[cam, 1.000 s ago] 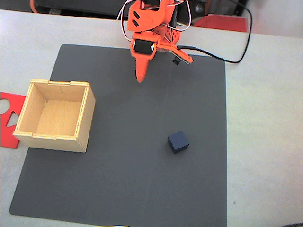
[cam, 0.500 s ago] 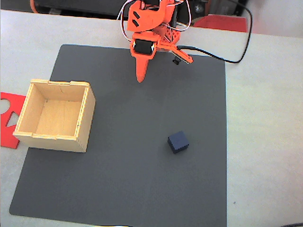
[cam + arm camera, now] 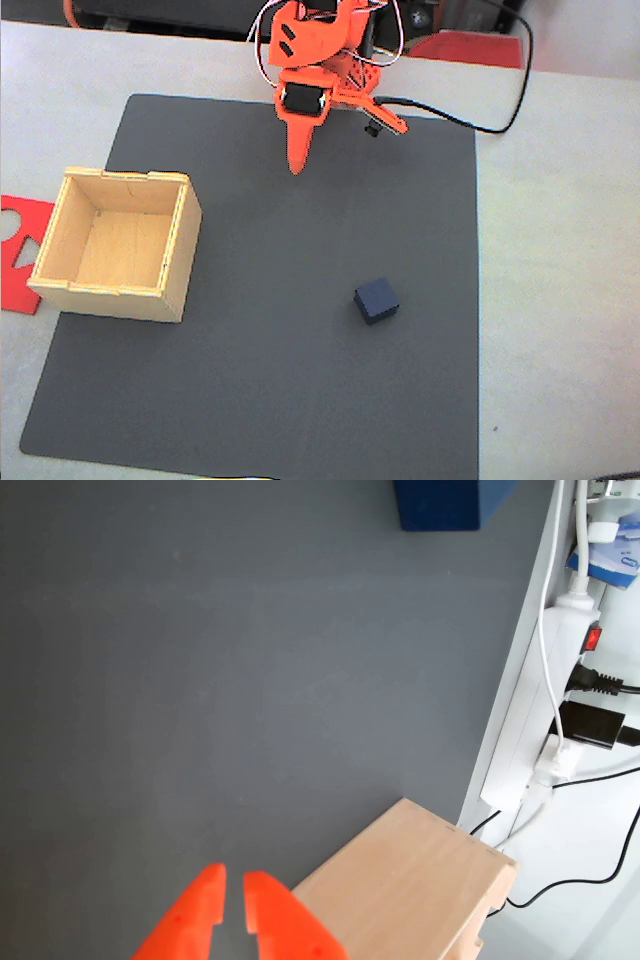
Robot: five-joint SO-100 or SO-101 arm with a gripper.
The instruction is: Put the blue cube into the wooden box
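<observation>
In the fixed view the blue cube rests on the dark mat, right of centre. The wooden box stands open-topped and empty at the mat's left edge. My orange gripper hangs over the mat's far edge, tips pointing down, well short of the cube and apart from the box. Its fingers meet in one point, shut on nothing. In the wrist view the two orange fingertips sit almost together around the gripper at the bottom edge. The cube lies at the top, and a box wall is at the lower right.
A flat red cut-out sheet lies beside the box's left side. A black cable runs across the table at the back right. In the wrist view a white power strip with plugs lies beyond the mat's edge.
</observation>
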